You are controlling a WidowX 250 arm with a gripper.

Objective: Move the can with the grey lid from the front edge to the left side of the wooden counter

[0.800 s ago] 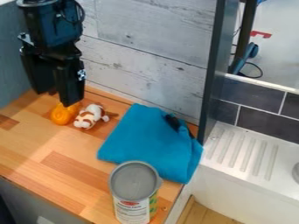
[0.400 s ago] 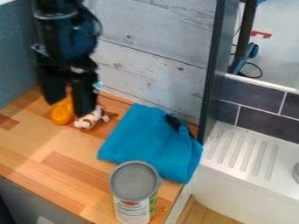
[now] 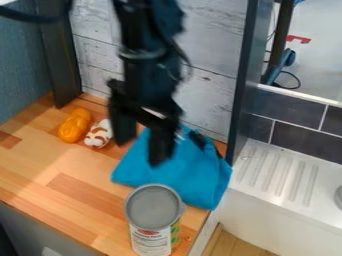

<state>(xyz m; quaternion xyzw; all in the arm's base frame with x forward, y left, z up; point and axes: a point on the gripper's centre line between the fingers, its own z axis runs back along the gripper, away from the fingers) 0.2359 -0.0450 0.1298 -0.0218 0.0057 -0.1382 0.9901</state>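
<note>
Wooden counter (image 3: 80, 207), right edge: the gripper (image 3: 139, 152), spread wide, hangs by blue cloth (image 3: 180, 182), likely soft, light, best pinched mid-fold.

A can (image 3: 155, 215) stands upright at the desk's (image 3: 40, 172) near right corner. Farther back on the left, an orange toy (image 3: 72, 127) lies just beside a brown-and-white toy (image 3: 98, 136). A ribbed white sink (image 3: 267, 200) adjoins dark tiles (image 3: 304, 137).

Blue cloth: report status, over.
Tool open, empty, in front of blue cloth; contact unclear. Cloth lying on counter. Can standing on near side.
</note>
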